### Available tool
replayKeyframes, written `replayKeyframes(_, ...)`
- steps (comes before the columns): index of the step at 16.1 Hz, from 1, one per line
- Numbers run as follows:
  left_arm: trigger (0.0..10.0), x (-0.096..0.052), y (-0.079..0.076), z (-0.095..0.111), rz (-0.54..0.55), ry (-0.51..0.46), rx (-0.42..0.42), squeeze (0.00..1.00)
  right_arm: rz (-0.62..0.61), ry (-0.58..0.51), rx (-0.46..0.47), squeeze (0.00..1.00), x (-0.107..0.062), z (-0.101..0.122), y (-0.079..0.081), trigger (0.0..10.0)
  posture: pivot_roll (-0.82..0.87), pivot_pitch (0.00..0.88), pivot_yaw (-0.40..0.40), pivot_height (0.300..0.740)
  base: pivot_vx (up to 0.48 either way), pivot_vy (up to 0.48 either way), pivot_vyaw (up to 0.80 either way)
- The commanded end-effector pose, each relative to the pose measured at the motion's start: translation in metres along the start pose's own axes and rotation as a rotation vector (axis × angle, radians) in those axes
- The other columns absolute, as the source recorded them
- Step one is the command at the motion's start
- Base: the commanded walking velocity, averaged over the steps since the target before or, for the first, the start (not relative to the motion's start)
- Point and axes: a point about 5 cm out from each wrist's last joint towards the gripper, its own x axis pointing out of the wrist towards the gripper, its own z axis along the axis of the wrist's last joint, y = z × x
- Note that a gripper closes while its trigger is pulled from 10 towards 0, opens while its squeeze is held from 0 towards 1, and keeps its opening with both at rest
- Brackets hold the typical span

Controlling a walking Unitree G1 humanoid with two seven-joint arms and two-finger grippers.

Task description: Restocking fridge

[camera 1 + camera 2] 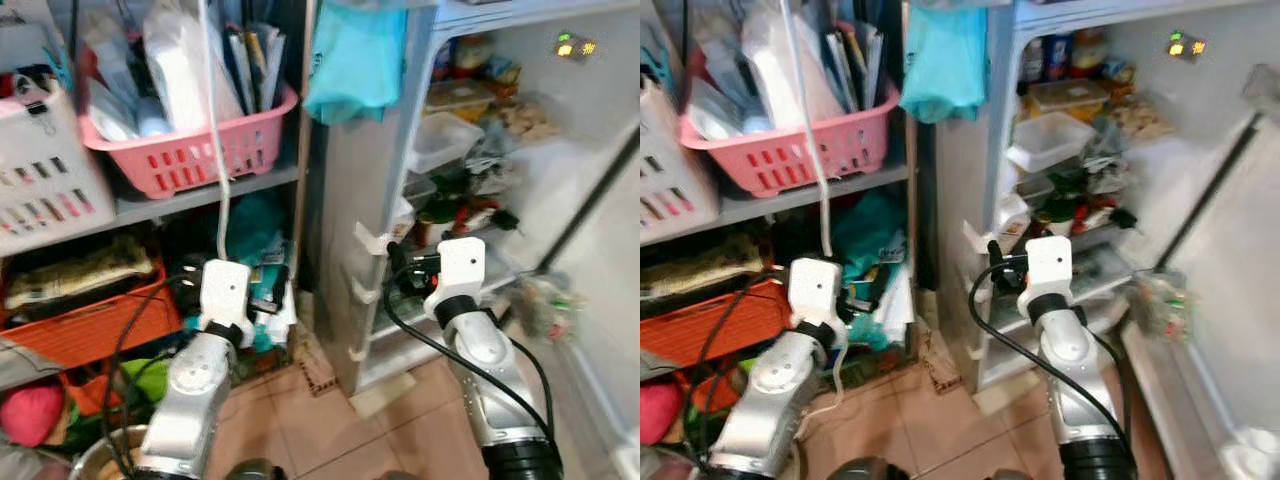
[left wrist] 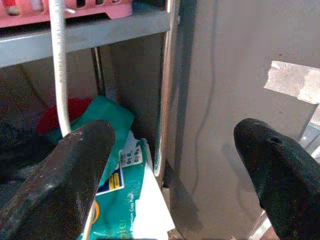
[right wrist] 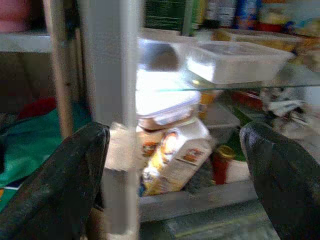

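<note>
A robot stands before an open fridge in a cluttered home, both silver arms raised in front of it. The right hand, its two black fingers spread wide and holding nothing, points at the fridge's front edge, where a clear open box sits on a glass shelf and a printed food packet lies on the level below beside a red jar. Higher shelves hold more containers and bottles, and a small green and yellow light glows on the inner wall. The fridge door stands open at the robot's right, with a bag of small items near its lower edge.

The left hand, fingers likewise parted and empty, faces the gap between the fridge's grey side wall and a metal storage rack. On the rack a pink basket is crammed with papers, a white cord hanging down past it; an orange crate sits on the shelf below. A teal cloth is draped over the fridge's corner, and teal packets lie low beside the rack. The floor is tiled.
</note>
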Motion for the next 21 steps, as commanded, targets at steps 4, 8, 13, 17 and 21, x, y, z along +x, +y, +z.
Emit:
replayKeyframes(4,10.0,0.0009,-0.0042,0.0032,-0.018,-0.014,-0.009,0.0,-0.012,-0.03,-0.019,0.0,0.0037,0.0088,-0.0053,10.0,0.01,0.0,0.021,0.74,0.0,-0.48,0.0)
replayKeyframes(8,10.0,0.0018,-0.0009,0.003,0.029,-0.013,0.002,0.0,-0.003,-0.024,-0.019,0.0,0.0039,0.0076,-0.0045,10.0,0.01,0.0,0.02,0.74,0.0,-0.322,0.0)
replayKeyframes(13,10.0,0.0026,-0.0007,0.0024,0.024,-0.007,-0.02,0.0,0.007,-0.022,-0.018,0.0,0.0051,0.0077,-0.0031,10.0,0.01,0.0,0.018,0.74,-0.098,0.0,0.0)
replayKeyframes(17,10.0,0.0027,-0.0009,0.0021,0.025,-0.006,-0.023,0.0,0.009,-0.02,-0.021,0.0,0.0053,0.0074,-0.0029,10.0,0.01,0.0,0.018,0.74,-0.319,0.0,0.0)
replayKeyframes(21,10.0,0.0028,-0.0008,0.0022,0.024,-0.006,-0.022,0.0,0.012,-0.021,-0.024,0.0,0.0059,0.0076,-0.0025,10.0,0.01,0.0,0.017,0.74,-0.305,0.0,0.0)
